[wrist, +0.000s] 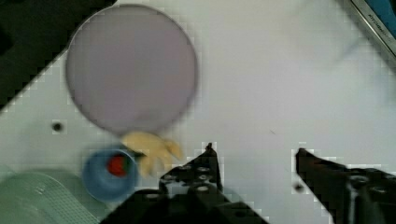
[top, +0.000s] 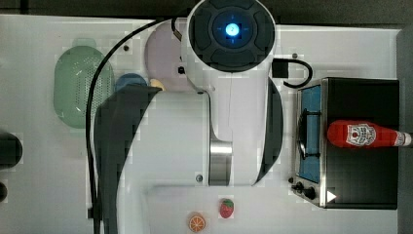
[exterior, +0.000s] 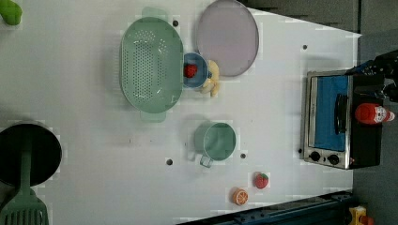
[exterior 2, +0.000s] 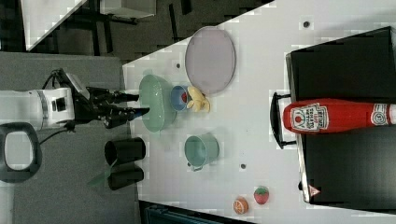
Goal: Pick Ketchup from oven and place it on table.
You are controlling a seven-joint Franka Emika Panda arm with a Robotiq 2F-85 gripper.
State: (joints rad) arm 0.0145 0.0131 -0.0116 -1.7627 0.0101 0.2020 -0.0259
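Note:
The Ketchup point(top: 363, 135), a red bottle with a white label, lies on its side on the flat black top of the oven point(top: 360, 97), cap toward the top view's right. It also shows on the oven point(exterior: 328, 117) in the left view as the Ketchup point(exterior: 371, 114), and large in the right view as the Ketchup point(exterior 2: 336, 116). My gripper point(exterior 2: 140, 104) hangs high above the white table point(top: 48, 185), far from the oven, at the right view's left. In the wrist view my gripper point(wrist: 254, 151) is open, with only bare table between its black fingers.
Below the gripper lie a grey-lilac plate point(wrist: 130, 67), a banana point(wrist: 152, 149) and a blue bowl point(wrist: 109, 170) holding a red berry. A green colander point(exterior: 150, 63), a green cup point(exterior: 216, 140), a strawberry point(exterior: 261, 180), an orange slice point(exterior: 240, 196) and a black pot point(exterior: 28, 152) stand on the table.

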